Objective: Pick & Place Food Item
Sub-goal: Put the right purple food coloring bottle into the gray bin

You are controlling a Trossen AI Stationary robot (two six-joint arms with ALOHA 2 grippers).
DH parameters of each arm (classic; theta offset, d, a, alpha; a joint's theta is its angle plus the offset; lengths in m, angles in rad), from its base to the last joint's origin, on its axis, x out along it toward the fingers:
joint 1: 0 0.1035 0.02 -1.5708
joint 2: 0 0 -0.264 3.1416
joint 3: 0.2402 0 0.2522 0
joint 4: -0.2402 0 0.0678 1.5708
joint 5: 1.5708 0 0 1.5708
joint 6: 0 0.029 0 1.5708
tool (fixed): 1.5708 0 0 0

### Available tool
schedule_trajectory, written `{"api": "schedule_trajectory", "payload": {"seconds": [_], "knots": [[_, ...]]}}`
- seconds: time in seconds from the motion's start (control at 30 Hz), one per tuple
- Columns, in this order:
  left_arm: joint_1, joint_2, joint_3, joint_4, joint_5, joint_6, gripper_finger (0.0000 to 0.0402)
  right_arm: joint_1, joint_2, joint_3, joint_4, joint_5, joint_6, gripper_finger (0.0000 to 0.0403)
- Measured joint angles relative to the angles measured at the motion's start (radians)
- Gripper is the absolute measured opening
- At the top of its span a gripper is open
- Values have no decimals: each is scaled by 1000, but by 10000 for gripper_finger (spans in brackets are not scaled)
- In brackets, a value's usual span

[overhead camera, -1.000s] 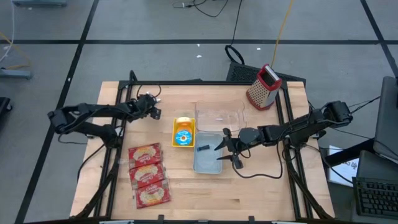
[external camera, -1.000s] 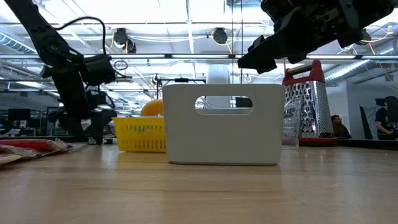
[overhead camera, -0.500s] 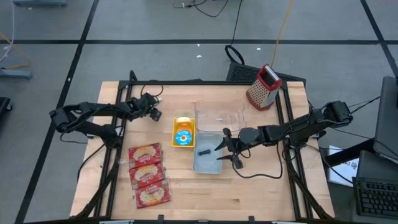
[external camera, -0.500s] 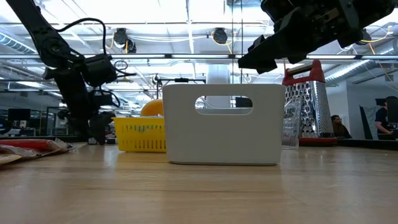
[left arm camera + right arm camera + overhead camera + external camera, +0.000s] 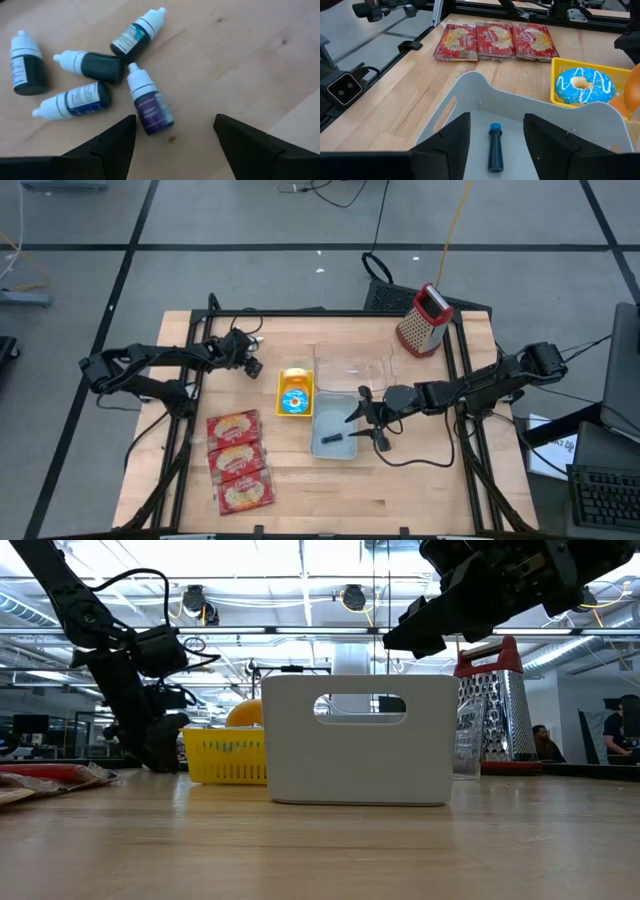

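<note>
dropper bottle in bin: dark blue bottle (image 5: 495, 147) lying flat on the floor of the white bin (image 5: 470, 90); in the high view it lies toward the bin's near-left part (image 5: 331, 439); nothing grips it
white bin: mid-table, handle slot facing the low camera (image 5: 360, 740); clear container (image 5: 352, 369) just behind it
right gripper: (image 5: 367, 419) hangs above the bin's right edge, fingers apart, holding nothing; own dark fingers (image 5: 451, 137) frame the bottle from above
left gripper: (image 5: 244, 353) far-left of table, pointed down, fingers (image 5: 115, 142) spread wide, empty, just above the wood
bottles by left gripper: five dropper bottles lying loose on the table; purple one (image 5: 149, 106) closest to the fingers, teal (image 5: 136, 37), dark green (image 5: 92, 65), blue (image 5: 75, 100), another green (image 5: 26, 66) beyond
yellow basket: (image 5: 294, 373) just left of the bin, holds blue-iced donut (image 5: 582, 86); something orange beside it, cannot tell what
snack packets: three red packets (image 5: 238, 460) in a row, near-left of table
grater: red box grater (image 5: 424, 319) upright at far-right corner
table: light wood (image 5: 420, 500)
</note>
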Motion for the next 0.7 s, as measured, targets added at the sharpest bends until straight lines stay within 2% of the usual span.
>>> {"api": "schedule_trajectory", "payload": {"seconds": [0.2,0.57,0.7], "knots": [[-2,0,-1,19,-17,-13,258,0,0,0,0,0,0,171],[-3,3,-3,96,-127,-343,219,0,0,0,0,0,0,167],[-3,3,-3,97,-137,-340,208,0,0,0,0,0,0,167]]}}
